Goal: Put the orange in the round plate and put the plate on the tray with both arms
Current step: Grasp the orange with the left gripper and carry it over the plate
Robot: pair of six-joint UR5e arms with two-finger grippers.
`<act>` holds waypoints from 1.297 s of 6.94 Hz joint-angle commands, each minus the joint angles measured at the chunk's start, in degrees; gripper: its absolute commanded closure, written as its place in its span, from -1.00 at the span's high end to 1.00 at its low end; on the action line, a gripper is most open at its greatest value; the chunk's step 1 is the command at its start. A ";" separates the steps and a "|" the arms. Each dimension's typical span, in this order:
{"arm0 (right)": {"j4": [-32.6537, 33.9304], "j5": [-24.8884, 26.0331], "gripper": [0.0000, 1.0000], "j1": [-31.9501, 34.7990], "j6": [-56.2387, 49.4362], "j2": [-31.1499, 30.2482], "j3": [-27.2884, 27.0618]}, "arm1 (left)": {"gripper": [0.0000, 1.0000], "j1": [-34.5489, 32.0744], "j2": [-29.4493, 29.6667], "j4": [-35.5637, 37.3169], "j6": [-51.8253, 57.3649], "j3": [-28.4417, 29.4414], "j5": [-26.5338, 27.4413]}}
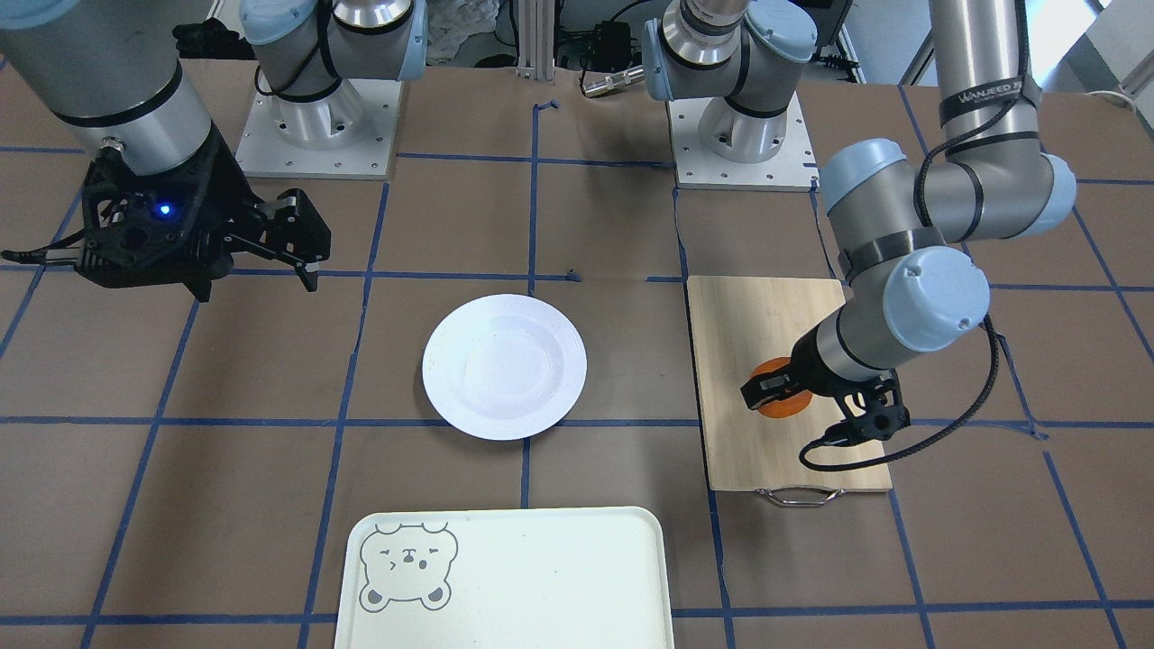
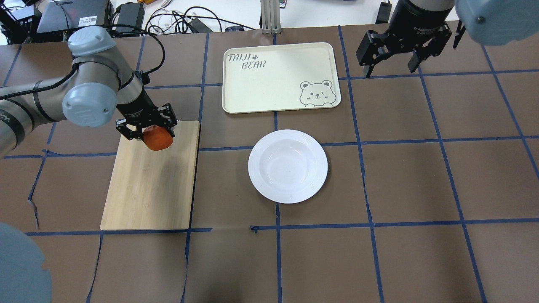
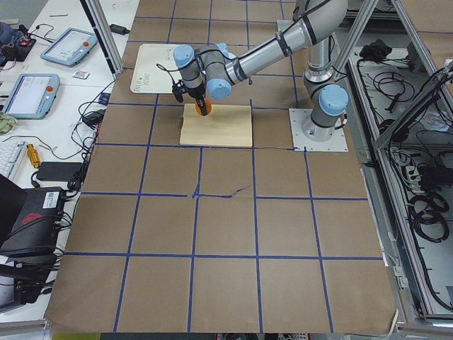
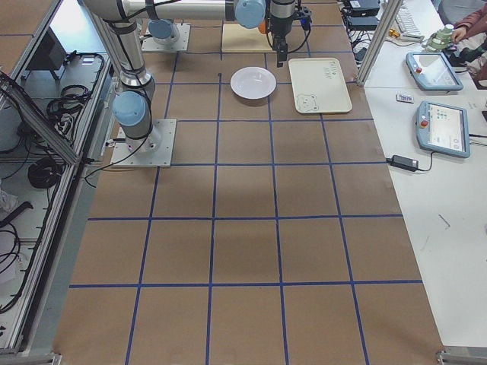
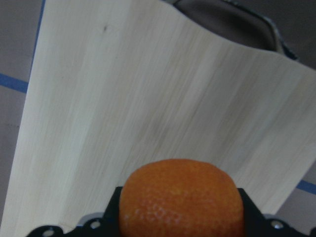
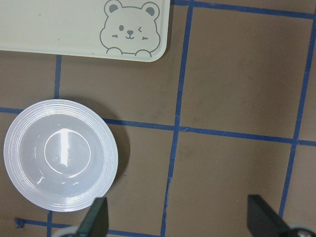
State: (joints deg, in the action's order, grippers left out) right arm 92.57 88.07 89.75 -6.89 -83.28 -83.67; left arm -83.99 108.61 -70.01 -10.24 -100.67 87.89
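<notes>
Where the overhead view looked down, left gripper (image 2: 149,134) was clamped on the orange (image 2: 158,139), over the cutting board (image 2: 147,189), well apart from the round plate (image 2: 257,168). Right gripper (image 2: 388,69) hung spread and held nothing, beyond the plate. Left wrist view: orange (image 5: 181,197) sat between the jaws. Right wrist view: fingers (image 6: 96,219) stood wide apart, plate (image 6: 19,148) near them, untouched.

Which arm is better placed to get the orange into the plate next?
Left. The left gripper holds the orange, jaws shut on it, over the bamboo board beside the empty plate; the right gripper hangs open and empty near the tray.
</notes>
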 commanded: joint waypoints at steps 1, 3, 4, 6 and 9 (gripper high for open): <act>0.06 0.00 1.00 -0.02 -0.05 0.04 0.00 | -1.00 -11.13 0.80 0.39 -0.66 0.39 -2.53; -0.11 0.09 1.00 -0.10 -0.05 0.04 0.00 | -1.00 -23.53 2.74 5.19 -5.72 0.30 -2.89; -0.11 0.09 1.00 -0.10 -0.05 0.13 0.00 | -1.00 -26.89 4.05 8.80 -13.85 0.21 -8.82; -0.11 0.09 1.00 -0.36 -0.14 0.39 0.00 | -1.00 -28.85 8.36 14.29 -18.94 -0.05 -15.08; 0.06 -0.26 1.00 -1.07 -0.05 1.35 0.00 | 1.00 -28.86 8.56 14.46 -17.02 0.30 -15.03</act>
State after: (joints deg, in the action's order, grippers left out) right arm 92.64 87.97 89.11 -6.97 -82.58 -83.67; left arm -112.86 117.36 -55.72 -28.01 -100.51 72.74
